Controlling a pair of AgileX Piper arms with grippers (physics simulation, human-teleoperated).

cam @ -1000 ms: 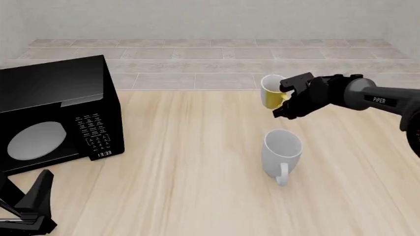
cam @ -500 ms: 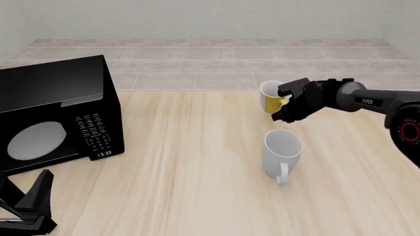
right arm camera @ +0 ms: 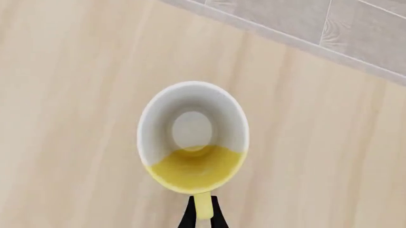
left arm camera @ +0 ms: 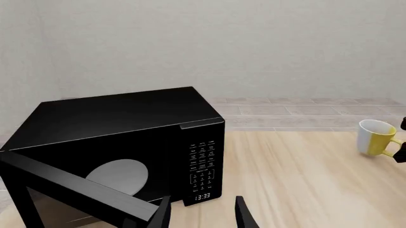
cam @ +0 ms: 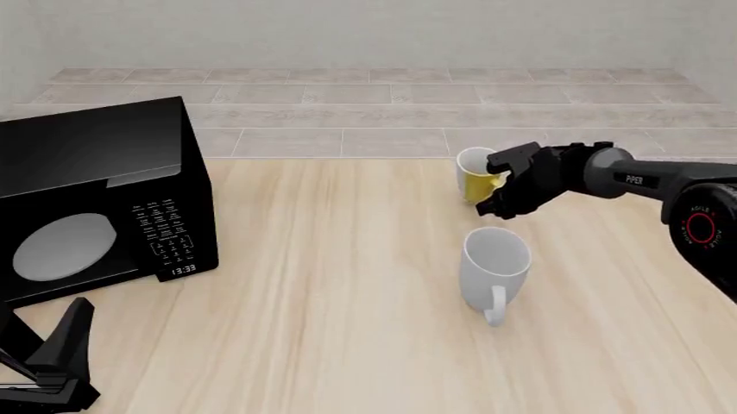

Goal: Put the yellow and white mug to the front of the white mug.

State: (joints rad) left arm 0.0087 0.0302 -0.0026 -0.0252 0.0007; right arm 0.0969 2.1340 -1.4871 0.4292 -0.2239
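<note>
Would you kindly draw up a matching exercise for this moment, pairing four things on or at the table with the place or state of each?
Things:
1. yellow and white mug
2. white mug
3. microwave
4. left gripper

Places or states:
A. open, low at the table's near left corner, holding nothing
B. on the left of the table, door swung open
C. gripped by its handle in the right gripper, beyond the other mug
D. standing free, mid-table, handle towards the camera

Pairs: 1-C, 2-D, 3-B, 4-A
</note>
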